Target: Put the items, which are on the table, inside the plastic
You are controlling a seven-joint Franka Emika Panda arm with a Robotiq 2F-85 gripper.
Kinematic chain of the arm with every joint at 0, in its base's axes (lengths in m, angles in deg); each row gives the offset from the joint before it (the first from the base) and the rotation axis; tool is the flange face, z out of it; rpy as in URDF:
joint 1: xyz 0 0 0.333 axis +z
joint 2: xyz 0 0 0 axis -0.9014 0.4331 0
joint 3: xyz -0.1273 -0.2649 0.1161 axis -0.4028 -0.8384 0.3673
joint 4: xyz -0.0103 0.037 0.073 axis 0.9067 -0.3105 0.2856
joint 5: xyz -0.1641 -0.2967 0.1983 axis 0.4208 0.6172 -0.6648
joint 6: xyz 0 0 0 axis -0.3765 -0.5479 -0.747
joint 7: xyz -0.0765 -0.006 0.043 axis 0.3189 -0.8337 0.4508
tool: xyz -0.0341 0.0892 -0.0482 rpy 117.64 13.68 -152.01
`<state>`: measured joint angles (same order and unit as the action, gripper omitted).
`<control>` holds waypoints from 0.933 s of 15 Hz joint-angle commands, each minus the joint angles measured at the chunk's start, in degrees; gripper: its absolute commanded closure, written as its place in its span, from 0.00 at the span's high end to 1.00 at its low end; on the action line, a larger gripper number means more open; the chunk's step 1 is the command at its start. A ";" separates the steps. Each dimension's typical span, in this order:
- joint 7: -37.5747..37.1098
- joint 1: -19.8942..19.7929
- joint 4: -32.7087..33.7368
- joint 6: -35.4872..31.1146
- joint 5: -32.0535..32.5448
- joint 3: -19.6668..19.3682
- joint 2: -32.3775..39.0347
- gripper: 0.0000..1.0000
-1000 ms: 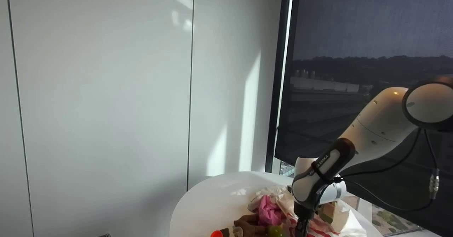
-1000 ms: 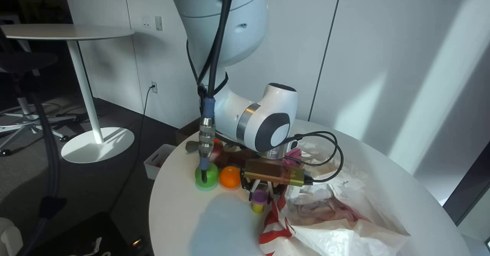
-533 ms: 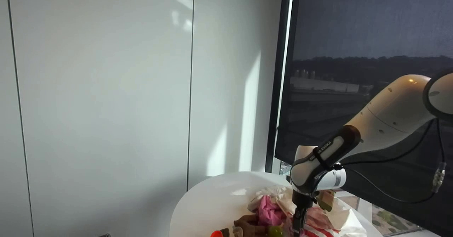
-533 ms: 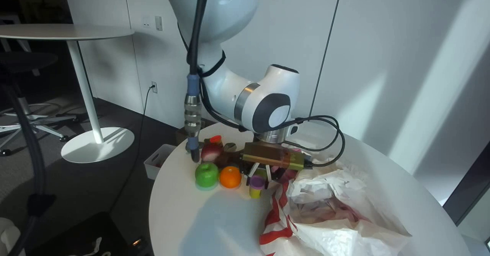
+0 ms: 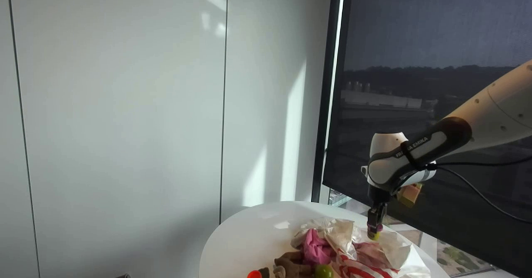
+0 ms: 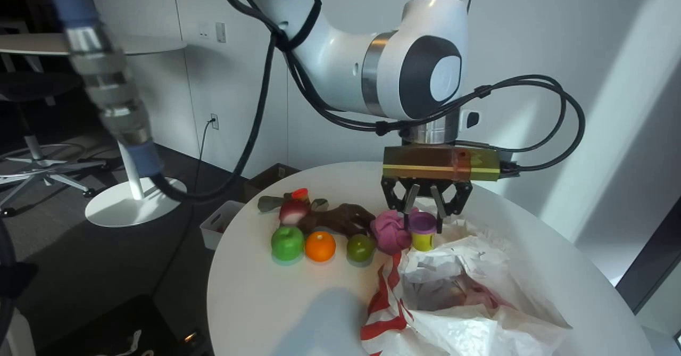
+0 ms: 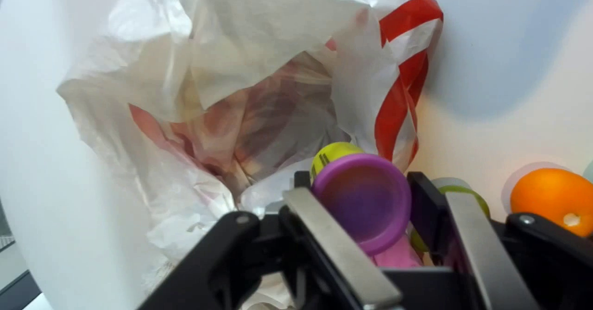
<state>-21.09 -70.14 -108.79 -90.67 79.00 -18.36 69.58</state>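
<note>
My gripper point(image 6: 423, 227) is shut on a small yellow tub point(image 6: 423, 242) with a purple lid and holds it in the air, lid up. In the wrist view the lid point(image 7: 361, 203) sits between both fingers, near the bag's mouth. The white plastic bag point(image 6: 479, 326) with red stripes lies open on the table; its inside is partly in shadow. On the table are a green apple point(image 6: 287, 244), an orange point(image 6: 320, 246), a dark green round fruit point(image 6: 360, 248), a pink crumpled thing point(image 6: 392, 232), a brown hand-like thing point(image 6: 340, 218) and a red-white round item point(image 6: 293, 212).
The round white table point(image 6: 250, 303) carries everything. A red-topped item point(image 6: 300, 193) and a grey-green thing point(image 6: 270, 203) lie at its far left. A grey bin point(image 6: 219, 223) stands on the floor beside it. A wall and a window point(image 5: 415, 145) stand close by.
My gripper has lifted the tub off the table and moved right in both exterior views, to the bag. The dark green fruit and pink thing are now uncovered. The bag has barely moved.
</note>
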 commanded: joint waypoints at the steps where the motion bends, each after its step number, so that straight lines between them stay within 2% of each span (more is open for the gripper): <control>1: -1.41 -0.87 1.98 -0.58 3.57 -3.47 0.36 0.29; 7: 4.05 -1.36 4.85 -4.62 -2.60 -4.23 6.93 0.29; 12: 5.07 -2.50 6.42 -6.97 -3.21 -3.73 14.20 0.29; 13: 5.25 -2.82 6.48 -7.94 -3.54 -3.43 15.14 0.79; 14: 5.37 -3.05 6.26 -8.89 -3.30 -3.18 15.53 0.80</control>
<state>-17.85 -71.79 -104.54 -97.06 76.71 -22.57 82.13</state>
